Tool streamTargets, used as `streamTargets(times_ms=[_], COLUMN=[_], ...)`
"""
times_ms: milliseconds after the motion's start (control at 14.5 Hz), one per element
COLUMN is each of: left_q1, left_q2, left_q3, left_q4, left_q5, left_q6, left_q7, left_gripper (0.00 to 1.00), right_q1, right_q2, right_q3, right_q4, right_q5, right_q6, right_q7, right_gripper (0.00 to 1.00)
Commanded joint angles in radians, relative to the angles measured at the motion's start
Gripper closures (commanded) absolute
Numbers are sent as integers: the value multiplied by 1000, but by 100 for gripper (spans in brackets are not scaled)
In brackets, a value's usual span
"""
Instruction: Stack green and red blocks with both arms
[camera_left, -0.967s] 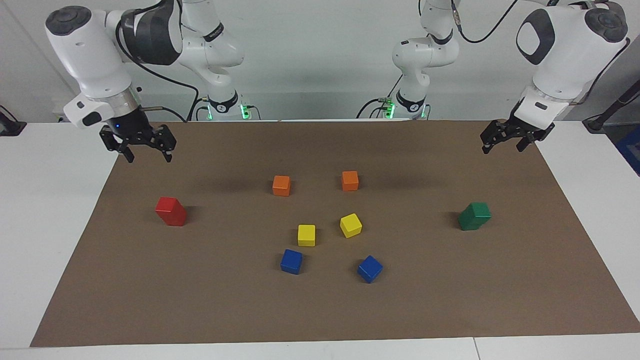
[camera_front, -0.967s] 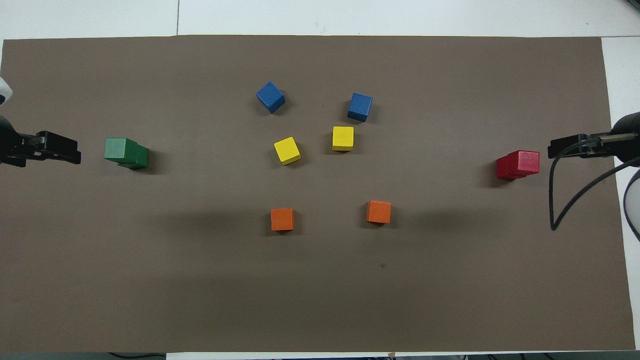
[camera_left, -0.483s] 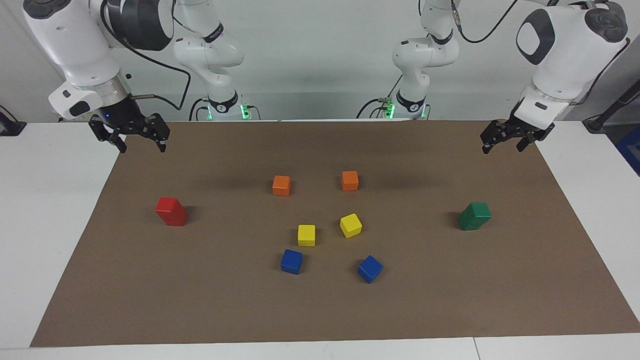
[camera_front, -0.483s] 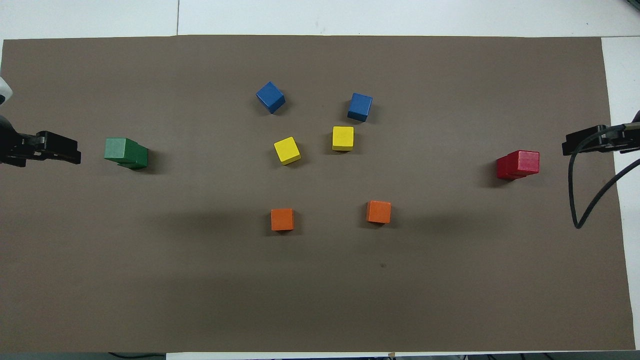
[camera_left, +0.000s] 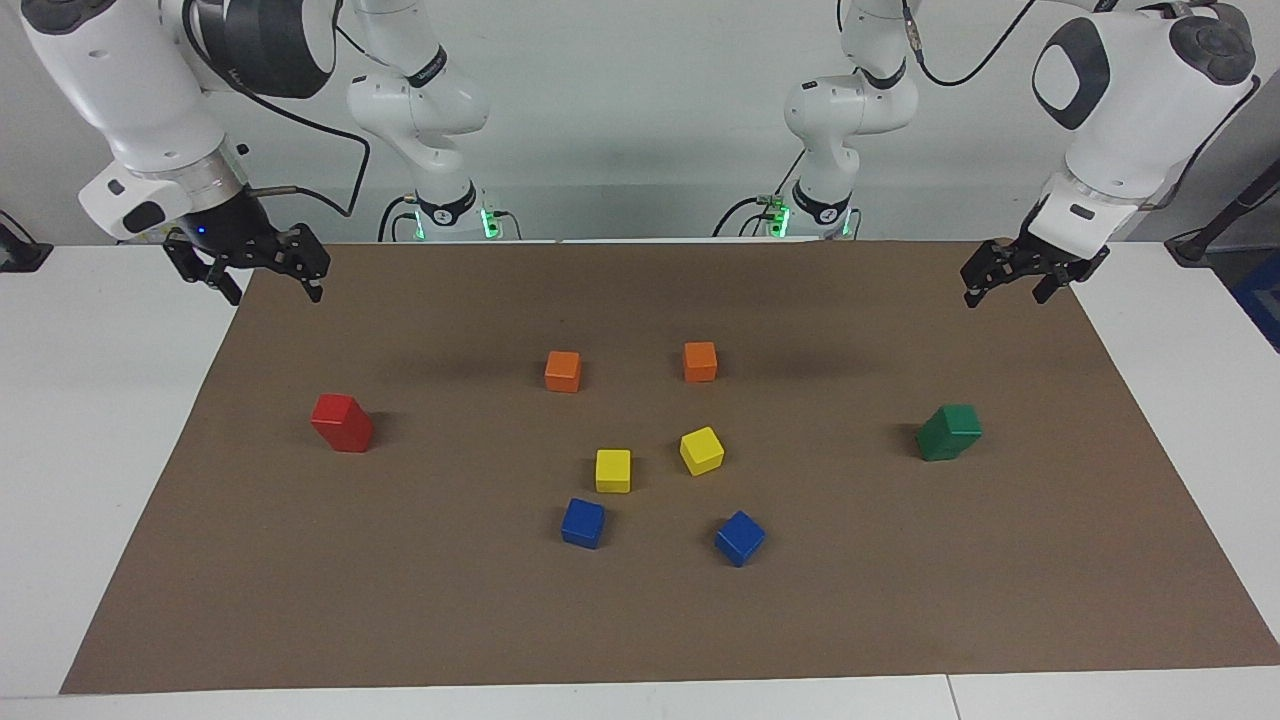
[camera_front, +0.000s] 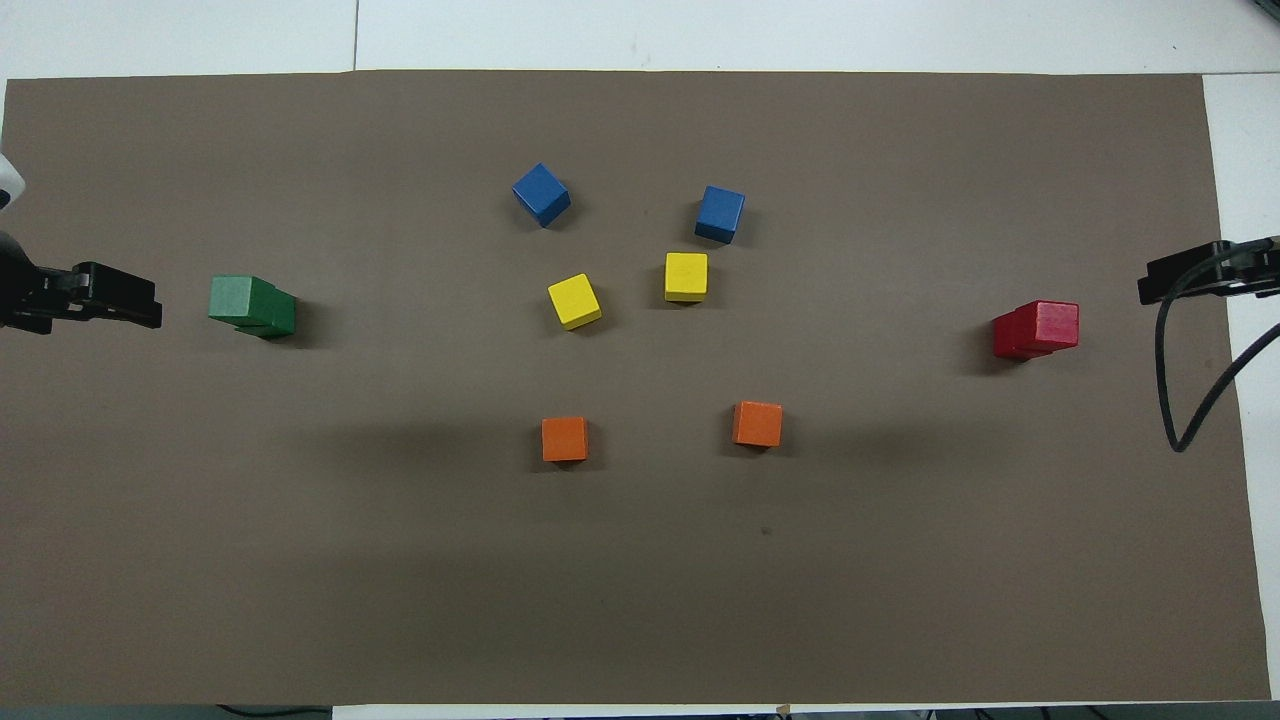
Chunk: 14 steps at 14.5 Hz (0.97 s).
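Hands both hang released: left hand (camera_left: 1005, 290) and right hand (camera_left: 270, 285) (over the mat's side edges); green stack (camera_left: 948, 432) and red stack (camera_left: 342, 423) stand untouched.

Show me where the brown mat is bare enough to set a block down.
Bare: the wide strip of brown paper mat nearer the robots than the two orange cubes, and the gaps between the centre cluster and the green stack or red stack. Crowded: around the yellow cubes and blue cubes.

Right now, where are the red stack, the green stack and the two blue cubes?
red stack (camera_left: 342, 423), facing view, front face
green stack (camera_left: 949, 432), facing view, front face
blue cubes (camera_left: 583, 523) (camera_left: 740, 537), facing view, tops
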Motion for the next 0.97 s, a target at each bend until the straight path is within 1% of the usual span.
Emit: streamTargets(times_ms=[0, 207, 414, 898], left_q1=[4, 4, 4, 4], left_q2=[-8, -10, -8, -8], left_q3=[-3, -3, -3, -3], left_q4=[-3, -3, -3, -3], left_q5=[18, 18, 18, 18], left_q6=[10, 10, 10, 10], left_q7=[-12, -12, -12, -12], left_gripper=[0, 0, 0, 0], right_q1=[-7, -8, -4, -14], right_q2=[23, 35, 19, 5], right_q3=[-4, -4, 4, 9], right_q4=[59, 80, 51, 19], right_q5=[-7, -5, 1, 9], right_q6=[-40, -52, -58, -41], right_q7=[-37, -37, -28, -14], right_gripper=[0, 0, 0, 0])
